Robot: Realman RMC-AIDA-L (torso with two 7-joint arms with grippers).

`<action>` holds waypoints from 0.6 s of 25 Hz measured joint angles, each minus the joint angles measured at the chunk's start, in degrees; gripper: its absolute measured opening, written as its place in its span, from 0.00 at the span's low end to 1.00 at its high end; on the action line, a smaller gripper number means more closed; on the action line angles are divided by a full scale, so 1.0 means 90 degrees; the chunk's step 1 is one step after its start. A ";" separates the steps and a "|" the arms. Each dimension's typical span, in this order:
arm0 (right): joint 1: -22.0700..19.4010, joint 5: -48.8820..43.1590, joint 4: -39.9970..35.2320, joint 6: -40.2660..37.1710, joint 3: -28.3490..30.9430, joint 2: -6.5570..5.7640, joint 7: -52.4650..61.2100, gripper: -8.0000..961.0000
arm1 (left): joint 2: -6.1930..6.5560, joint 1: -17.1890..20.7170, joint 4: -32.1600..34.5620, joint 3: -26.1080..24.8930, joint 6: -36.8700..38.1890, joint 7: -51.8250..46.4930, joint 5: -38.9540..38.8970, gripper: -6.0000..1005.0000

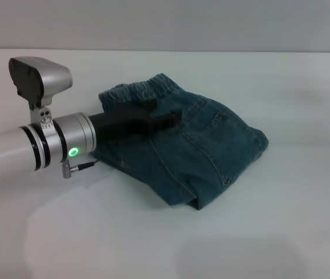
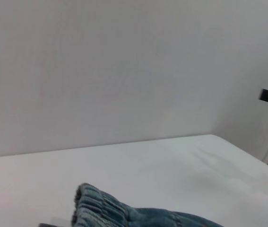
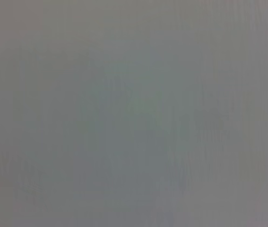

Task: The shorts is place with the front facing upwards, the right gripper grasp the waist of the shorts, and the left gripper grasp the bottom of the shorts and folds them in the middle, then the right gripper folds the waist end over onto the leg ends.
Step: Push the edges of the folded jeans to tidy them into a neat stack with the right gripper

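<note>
Shorts [image 1: 194, 148] lie folded at the white table's [image 1: 281, 232] centre, waistband toward eleven o'clock, the left gripper [image 1: 173, 119] reaching over them from nine o'clock, fingers open.

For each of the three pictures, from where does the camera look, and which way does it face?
Head view: from above, down at the folded shorts on the white table; left gripper over them.
Left wrist view: low, across the table toward a wall; a dark fingertip just visible at the bottom edge.
Right wrist view: blank grey surface only.
Shared: head and left wrist views both show the gathered waistband.
</note>
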 joint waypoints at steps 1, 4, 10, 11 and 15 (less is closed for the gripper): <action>0.0000 0.0000 0.0001 0.0000 0.0002 0.0000 0.0000 0.48 | -0.0003 -0.0007 0.0011 -0.0012 -0.0085 -0.0027 -0.0001 0.77; 0.0000 0.0000 0.0001 0.0003 0.0004 0.0005 0.0000 0.48 | -0.0006 -0.0022 0.0021 -0.0022 -0.0305 -0.0083 -0.0003 0.77; 0.0007 0.0000 0.0001 0.0001 0.0006 0.0019 0.0000 0.48 | -0.0008 -0.0043 0.0018 -0.0027 -0.0537 -0.0172 -0.0003 0.77; 0.0013 0.0000 0.0001 0.0002 0.0006 0.0019 0.0000 0.48 | -0.0008 -0.0044 0.0015 -0.0027 -0.0547 -0.0194 -0.0003 0.77; 0.0042 0.0002 0.0001 0.0005 0.0006 0.0019 0.0000 0.48 | 0.0005 -0.0005 0.0130 -0.0084 -0.0412 -0.0220 -0.0008 0.77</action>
